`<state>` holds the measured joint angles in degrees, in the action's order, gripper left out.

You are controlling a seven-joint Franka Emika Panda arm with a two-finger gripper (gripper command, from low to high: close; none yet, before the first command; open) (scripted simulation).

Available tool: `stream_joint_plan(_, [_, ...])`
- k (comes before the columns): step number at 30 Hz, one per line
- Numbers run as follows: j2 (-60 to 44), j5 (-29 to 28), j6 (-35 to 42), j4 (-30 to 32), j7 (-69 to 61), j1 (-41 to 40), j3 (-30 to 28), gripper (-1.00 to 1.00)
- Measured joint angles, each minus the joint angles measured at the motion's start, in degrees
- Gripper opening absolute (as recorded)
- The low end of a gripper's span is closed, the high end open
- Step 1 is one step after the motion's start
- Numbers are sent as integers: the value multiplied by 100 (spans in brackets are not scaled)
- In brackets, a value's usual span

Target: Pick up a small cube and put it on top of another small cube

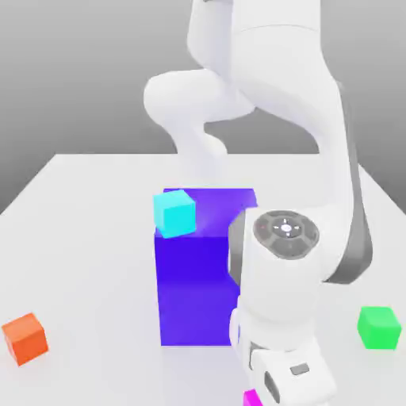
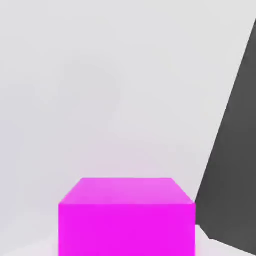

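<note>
white table point(image 1: 87, 206), blue block point(image 1: 194, 293), orange cube point(image 1: 25, 338)

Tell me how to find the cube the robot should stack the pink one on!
Start at the big blue-purple block in the middle of the white table. Look toward the exterior view's right, past the robot arm, to the small green cube sitting alone. The other small cubes are cyan, orange and pink.

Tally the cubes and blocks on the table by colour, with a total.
Magenta cube: 1
Green cube: 1
Cyan cube: 1
Orange cube: 1
Big blue-purple block: 1
Total: 5
</note>
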<state>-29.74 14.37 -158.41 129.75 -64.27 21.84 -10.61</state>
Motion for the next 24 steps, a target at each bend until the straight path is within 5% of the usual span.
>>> stream_joint_plan(5, [875, -390, 648, 244, 383, 327, -265, -100])
stream_joint_plan(15, [1881, -950, 910, 996, 2066, 1751, 245, -100])
stream_joint_plan(23, [1627, -1160, 233, 1304, 2770, 2302, 597, -100])
stream_joint_plan(24, [1461, -1128, 75, 1297, 2750, 2288, 621, 100])
